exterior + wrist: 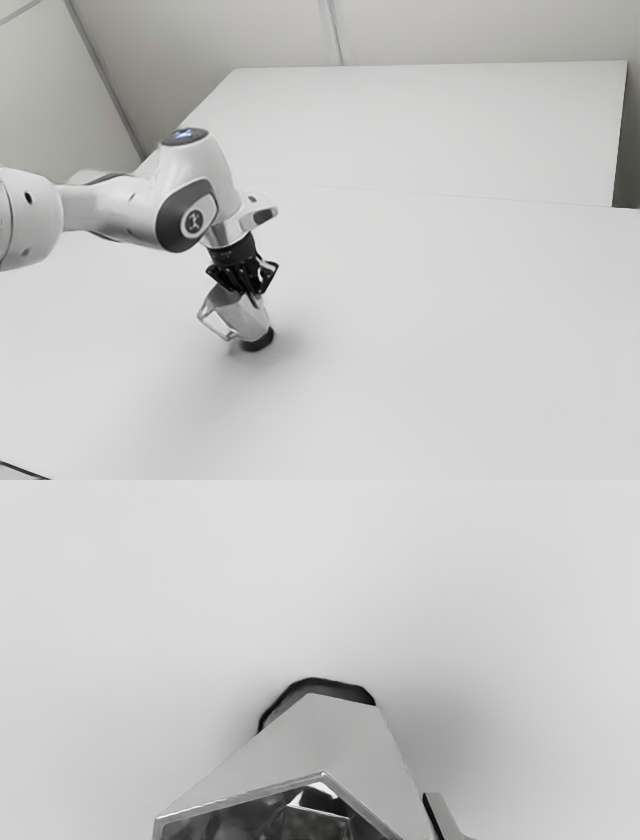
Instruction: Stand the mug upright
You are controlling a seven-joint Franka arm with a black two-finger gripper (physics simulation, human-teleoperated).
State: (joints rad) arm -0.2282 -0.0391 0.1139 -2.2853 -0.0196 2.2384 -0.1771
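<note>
The black gripper (243,278) points down over the open end of the mug in the exterior view, overlapping its rim; how it holds or touches the mug cannot be told. The silver-grey faceted mug (243,315) has its black base low, at the tabletop, and leans with its mouth toward the exterior view's left. Its handle sticks out on that same side. In the wrist view the mug (320,740) shows its shiny dark inside, its faceted wall, part of its black base beyond, and a piece of the handle beside the wall.
The pale table (430,330) stretches around the mug, with a soft shadow beside the base. A second pale surface (420,130) lies farther back against the walls. A dark thin line (22,469) crosses the near corner at the exterior view's left.
</note>
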